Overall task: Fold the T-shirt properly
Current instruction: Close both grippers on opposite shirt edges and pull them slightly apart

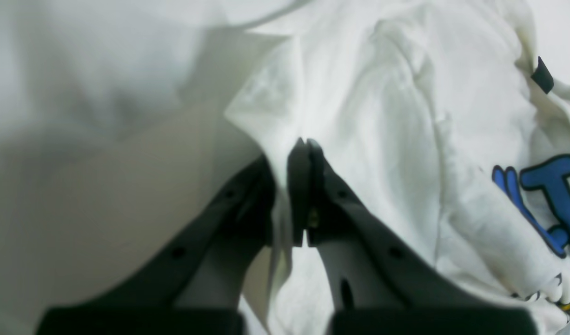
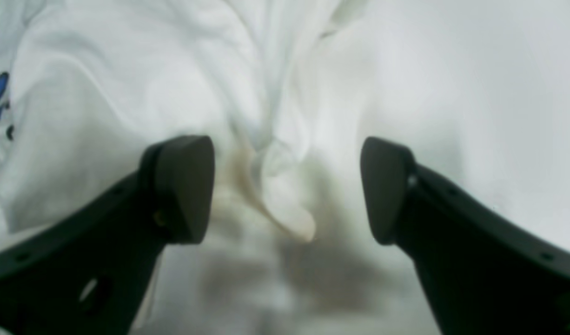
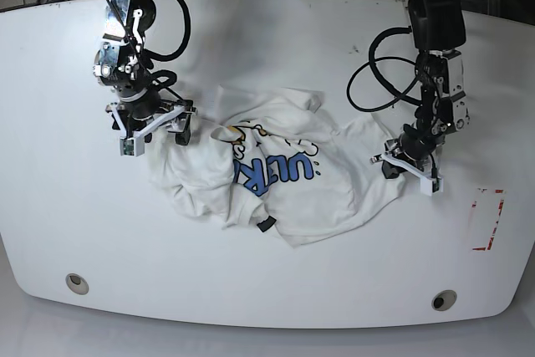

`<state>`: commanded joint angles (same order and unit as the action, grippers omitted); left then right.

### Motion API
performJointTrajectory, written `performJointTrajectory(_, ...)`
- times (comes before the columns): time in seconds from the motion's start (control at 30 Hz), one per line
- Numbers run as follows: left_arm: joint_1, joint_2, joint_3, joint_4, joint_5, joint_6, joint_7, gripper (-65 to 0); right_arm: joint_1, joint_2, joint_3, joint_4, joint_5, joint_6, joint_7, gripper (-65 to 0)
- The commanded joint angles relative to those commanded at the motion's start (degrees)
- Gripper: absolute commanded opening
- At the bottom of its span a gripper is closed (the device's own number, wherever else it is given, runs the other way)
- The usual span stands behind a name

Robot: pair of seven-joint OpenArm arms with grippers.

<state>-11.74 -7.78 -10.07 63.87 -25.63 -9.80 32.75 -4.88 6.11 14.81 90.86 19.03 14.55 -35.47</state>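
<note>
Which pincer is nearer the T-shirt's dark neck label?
Left. The left pincer clamps the T-shirt edge nearer the neck label; the right pincer hovers open farther away.

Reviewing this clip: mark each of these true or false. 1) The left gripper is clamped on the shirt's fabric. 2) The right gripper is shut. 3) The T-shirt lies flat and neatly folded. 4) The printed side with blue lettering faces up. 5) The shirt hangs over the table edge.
1) True: the left gripper is shut on an edge of the T-shirt.
2) False: the right gripper is open, with a fabric fold between its fingers.
3) False: it lies crumpled and bunched.
4) True: the blue lettering shows.
5) False: it lies wholly on the table.
</note>
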Motion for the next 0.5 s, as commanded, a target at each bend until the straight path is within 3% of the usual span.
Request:
performJointTrajectory(0.07,0.00,0.00,0.00,0.00,0.00,0.00,0.00,-65.0,0.00,0.00,0.00,-1.49,0.70,0.00,1.05,-18.7)
performJointTrajectory(0.17,0.00,0.00,0.00,0.00,0.09,0.00,0.00,-65.0,0.00,0.00,-0.09,-2.64,1.05,0.00,2.02,-26.2)
performJointTrajectory(0.4,0.00,0.00,0.00,0.00,0.26,0.00,0.00,-65.0,0.00,-0.18,-0.26,-2.64,1.23,0.00,2.11,-64.4)
performJointTrajectory(0.5,0.00,-0.53,0.00,0.00,0.26,0.00,0.00,-65.0,-0.35,-0.18,-0.35,-1.49,1.32,0.00,2.02,-65.0)
